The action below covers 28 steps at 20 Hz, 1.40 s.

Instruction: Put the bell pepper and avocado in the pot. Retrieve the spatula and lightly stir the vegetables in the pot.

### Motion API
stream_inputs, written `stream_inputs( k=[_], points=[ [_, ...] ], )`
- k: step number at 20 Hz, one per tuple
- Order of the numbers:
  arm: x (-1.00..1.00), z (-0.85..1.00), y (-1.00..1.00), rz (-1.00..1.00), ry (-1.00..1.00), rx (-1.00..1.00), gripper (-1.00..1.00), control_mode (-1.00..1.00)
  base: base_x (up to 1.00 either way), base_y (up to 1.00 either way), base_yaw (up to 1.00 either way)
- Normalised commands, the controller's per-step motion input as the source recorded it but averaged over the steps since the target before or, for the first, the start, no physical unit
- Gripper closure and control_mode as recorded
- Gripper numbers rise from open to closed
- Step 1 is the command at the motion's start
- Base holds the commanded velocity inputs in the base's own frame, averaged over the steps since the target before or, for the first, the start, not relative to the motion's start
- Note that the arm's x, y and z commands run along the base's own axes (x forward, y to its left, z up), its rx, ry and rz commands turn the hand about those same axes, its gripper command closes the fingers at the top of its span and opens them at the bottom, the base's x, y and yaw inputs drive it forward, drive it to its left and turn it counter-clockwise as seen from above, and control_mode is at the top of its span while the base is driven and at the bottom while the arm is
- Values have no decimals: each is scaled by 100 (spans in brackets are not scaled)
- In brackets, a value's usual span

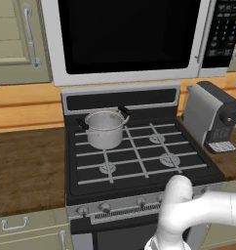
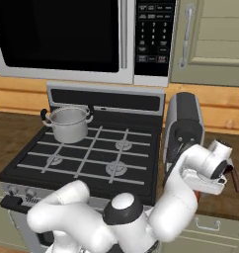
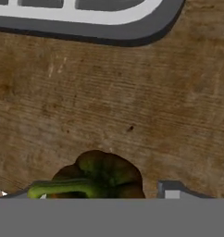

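The pot (image 1: pixel 105 129) is seen at the back left of the stove (image 1: pixel 139 156), on its grate, upright and uncovered. To the right, a coffee machine (image 1: pixel 212 116) is set on the wooden counter (image 3: pixel 109 97). Farther right, the jaws (image 3: pixel 102 193) are lowered over that counter, and a dark green pepper (image 3: pixel 102 178) is framed between them, not yet gripped. A reddish-brown handle (image 2: pixel 236 179), possibly the spatula's, is glimpsed beside the wrist.
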Motion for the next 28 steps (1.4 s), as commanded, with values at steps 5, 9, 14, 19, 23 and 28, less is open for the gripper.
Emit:
stream_inputs(
  k=[5,9,14,19,23,28],
  points=[
    [-62,12,33,-3,-35,-2,100,-100,0,0,0],
    [-46,69,55,-9,-50,-8,100,-100,0,0,0],
    [-22,89,97,-8,-27,-14,100,-100,0,0,0],
    [-2,72,100,-1,-1,-15,100,-100,0,0,0],
    [-6,52,100,0,0,-10,100,-100,0,0,0],
    [4,32,100,0,-4,-5,100,-100,0,0,0]
  ],
)
